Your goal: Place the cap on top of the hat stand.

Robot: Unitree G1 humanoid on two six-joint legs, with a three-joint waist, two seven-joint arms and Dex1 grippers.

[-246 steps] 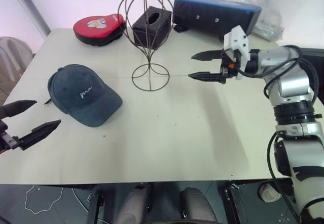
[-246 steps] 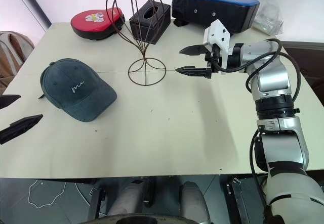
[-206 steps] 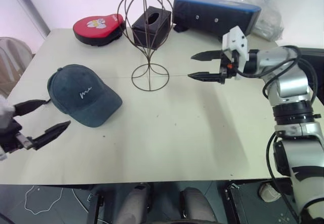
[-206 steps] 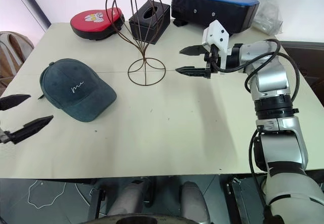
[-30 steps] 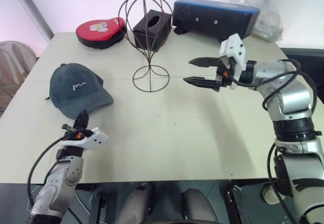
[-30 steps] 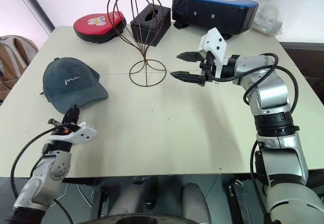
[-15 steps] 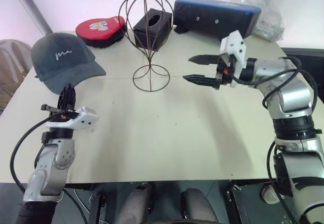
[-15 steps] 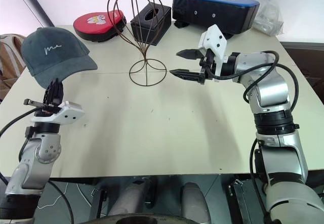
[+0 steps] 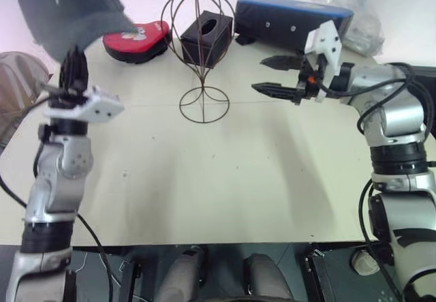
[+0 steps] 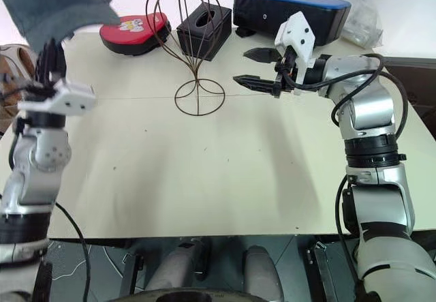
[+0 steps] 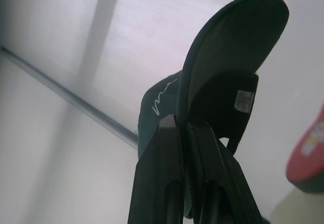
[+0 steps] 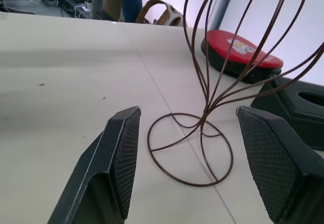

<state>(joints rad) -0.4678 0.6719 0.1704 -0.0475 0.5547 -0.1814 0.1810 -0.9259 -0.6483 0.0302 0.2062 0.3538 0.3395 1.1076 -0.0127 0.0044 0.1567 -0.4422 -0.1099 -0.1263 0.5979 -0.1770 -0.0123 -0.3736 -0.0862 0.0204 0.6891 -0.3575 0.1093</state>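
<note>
Fingers of left gripper (image 11: 185, 133) pressed together on brim edge of dark slate-blue fabric baseball cap (image 9: 65, 12), white cursive embroidery on front; cap held high in air, off pale surface (image 9: 225, 179), up and to left of thin dark brown wire hat stand (image 9: 199, 50). Stand upright on surface, globe cage bare. Right gripper (image 10: 253, 67) level, fingers spread wide, empty, just right of stand. Behind stand: black cube tissue box (image 9: 206, 38), red-and-black flat padded case (image 9: 139, 38), long black-and-blue case (image 9: 293, 20).
</note>
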